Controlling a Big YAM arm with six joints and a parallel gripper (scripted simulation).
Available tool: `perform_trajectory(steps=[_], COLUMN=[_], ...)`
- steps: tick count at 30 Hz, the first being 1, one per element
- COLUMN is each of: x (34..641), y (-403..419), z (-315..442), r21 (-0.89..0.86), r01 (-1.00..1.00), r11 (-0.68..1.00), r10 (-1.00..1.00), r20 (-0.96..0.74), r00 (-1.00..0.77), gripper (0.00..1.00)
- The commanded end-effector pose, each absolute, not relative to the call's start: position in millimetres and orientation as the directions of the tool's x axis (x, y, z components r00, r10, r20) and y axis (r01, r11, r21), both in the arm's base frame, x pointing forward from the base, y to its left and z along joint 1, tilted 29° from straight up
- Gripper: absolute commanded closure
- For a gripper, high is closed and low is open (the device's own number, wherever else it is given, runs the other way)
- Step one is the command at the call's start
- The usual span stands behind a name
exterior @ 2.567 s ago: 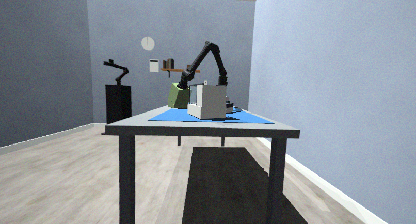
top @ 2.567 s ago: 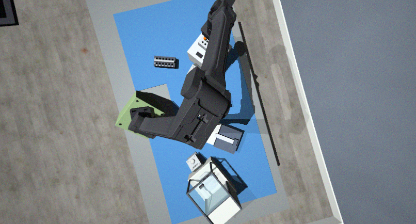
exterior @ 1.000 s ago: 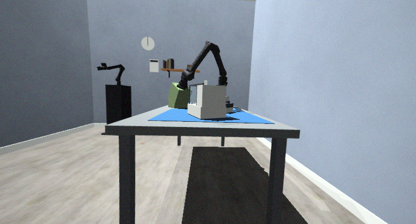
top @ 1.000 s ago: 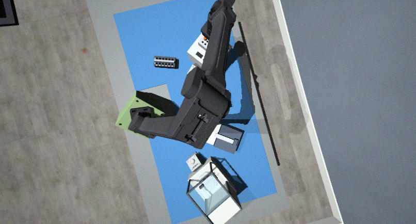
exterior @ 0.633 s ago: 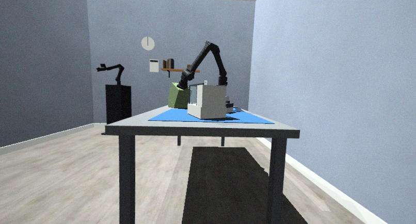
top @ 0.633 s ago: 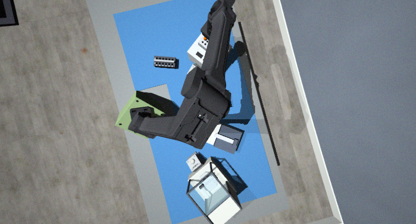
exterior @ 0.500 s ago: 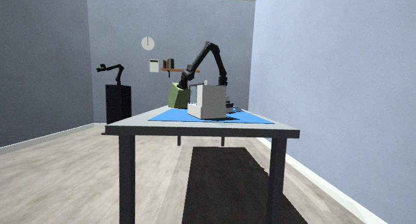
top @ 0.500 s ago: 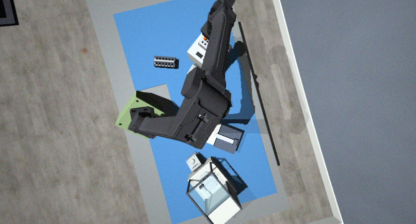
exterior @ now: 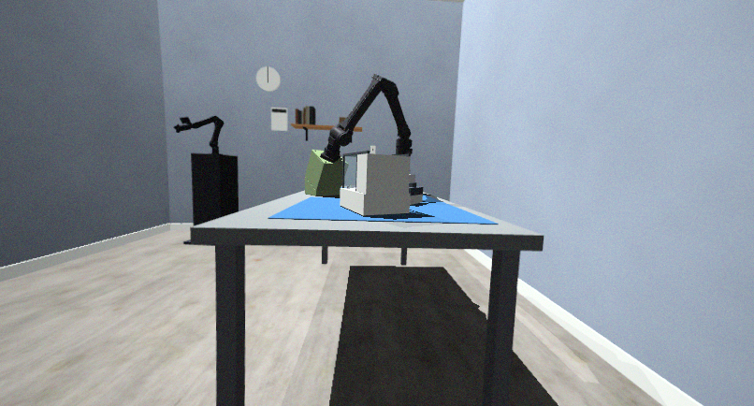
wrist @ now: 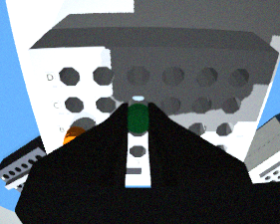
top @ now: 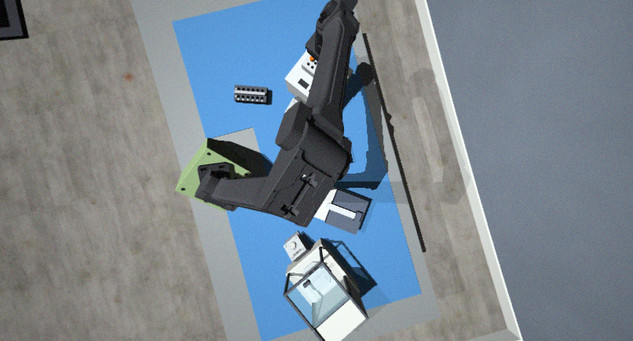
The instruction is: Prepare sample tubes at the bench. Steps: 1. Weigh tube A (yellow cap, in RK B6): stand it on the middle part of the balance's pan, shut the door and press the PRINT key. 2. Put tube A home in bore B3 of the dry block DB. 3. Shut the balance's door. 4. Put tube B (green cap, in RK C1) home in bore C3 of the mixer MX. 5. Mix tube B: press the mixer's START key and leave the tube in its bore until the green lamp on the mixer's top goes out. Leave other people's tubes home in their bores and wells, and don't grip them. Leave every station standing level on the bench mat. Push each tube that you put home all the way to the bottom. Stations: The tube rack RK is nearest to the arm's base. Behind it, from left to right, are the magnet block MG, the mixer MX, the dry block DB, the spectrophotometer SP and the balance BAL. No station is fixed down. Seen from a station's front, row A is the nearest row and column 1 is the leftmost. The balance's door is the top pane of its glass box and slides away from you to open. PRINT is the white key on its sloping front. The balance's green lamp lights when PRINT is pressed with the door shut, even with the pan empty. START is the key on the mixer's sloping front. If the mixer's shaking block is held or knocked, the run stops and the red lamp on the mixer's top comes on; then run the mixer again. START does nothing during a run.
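My gripper [wrist: 138, 112] is shut on tube B, whose green cap [wrist: 139, 119] sits between the fingertips. It is above the mixer's block [wrist: 55, 61] [top: 305, 65], in the third column around row C. The fingers and cap hide the bore, so I cannot tell how deep the tube sits. A bore shows in front of the cap in the same column. The balance [top: 341, 323] [exterior: 387, 184] is at the other end of the mat, and a glass pane appears to cover its top. The yellow-capped tube A and the dry block's bores are not distinguishable; the arm hides much there.
An orange-capped tube [wrist: 74, 135] [top: 312, 58] stands in the mixer block at the left. A dark block with two rows of holes [top: 251, 94] [wrist: 21, 165] lies left. A pale block [wrist: 275, 148] stands close right. The spectrophotometer [top: 348, 208] and a small knobbed box [top: 294, 246] stand near the balance.
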State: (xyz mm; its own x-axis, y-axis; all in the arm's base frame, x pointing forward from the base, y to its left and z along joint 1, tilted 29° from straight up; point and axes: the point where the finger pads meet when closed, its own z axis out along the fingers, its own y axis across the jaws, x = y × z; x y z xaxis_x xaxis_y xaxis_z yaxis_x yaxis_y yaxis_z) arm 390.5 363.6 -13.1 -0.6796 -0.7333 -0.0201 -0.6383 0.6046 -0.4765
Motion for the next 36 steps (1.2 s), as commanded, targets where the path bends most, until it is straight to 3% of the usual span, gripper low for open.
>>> perform_trajectory(steps=[1,36], x=[400.6,402.5], y=[360.4,362.6], z=[-14.5,-13.9], r21=[-0.477,-0.477], r01=[-0.632,-0.631], r11=[0.61,0.612], r10=[-0.73,-0.73], r20=[-0.031,-0.035], r00=[-0.682,-0.682], gripper=[0.91,0.91])
